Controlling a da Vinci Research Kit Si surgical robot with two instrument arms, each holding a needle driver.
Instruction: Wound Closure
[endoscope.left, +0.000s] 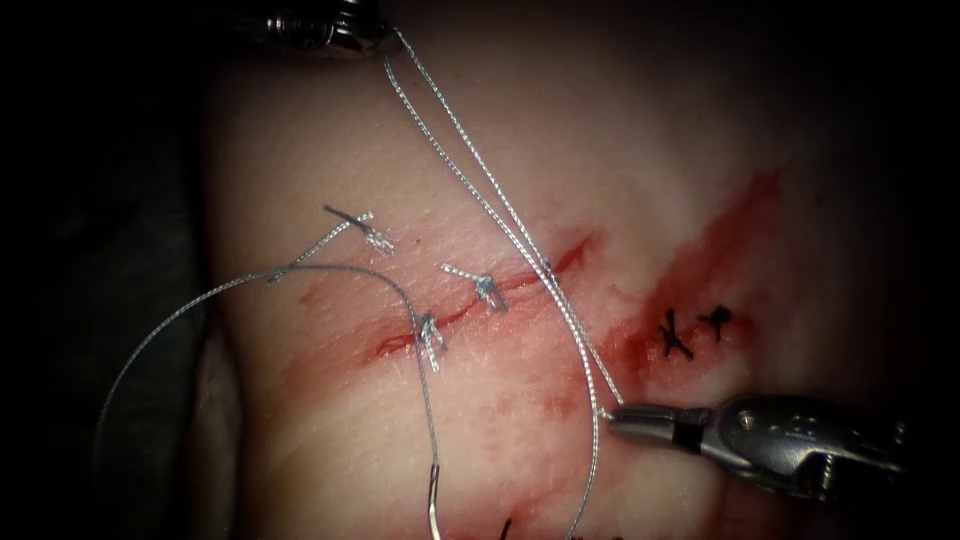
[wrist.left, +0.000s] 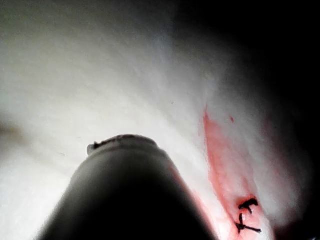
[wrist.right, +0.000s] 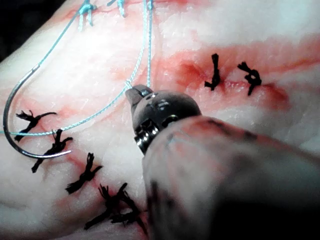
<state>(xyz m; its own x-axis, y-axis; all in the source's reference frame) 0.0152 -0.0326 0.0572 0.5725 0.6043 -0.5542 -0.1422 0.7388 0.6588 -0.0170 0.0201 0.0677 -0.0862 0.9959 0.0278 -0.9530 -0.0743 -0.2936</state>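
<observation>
Two strands of the thread (endoscope.left: 470, 160) run taut from the left tool (endoscope.left: 340, 25) at twelve o'clock of the endoscope view down across the cut (endoscope.left: 480, 300) to the right tool (endoscope.left: 640, 425) at four o'clock. The right tool's jaws are clenched on the thread just at their tips, below the right end of the cut; whether the left tool's jaws are released or clenched cannot be told, though the strands meet at its tip. The curved needle (wrist.right: 20, 115) lies free on the tissue (endoscope.left: 330, 140), held by neither tool and not in the tissue, with a slack loop of thread trailing from its end toward nine o'clock. Knotted stitches (endoscope.left: 490, 292) with cut ends (endoscope.left: 350, 225) sit along the cut. Dark stitches (endoscope.left: 690, 330) lie amid red fluid (endoscope.left: 720, 240) at three o'clock.
</observation>
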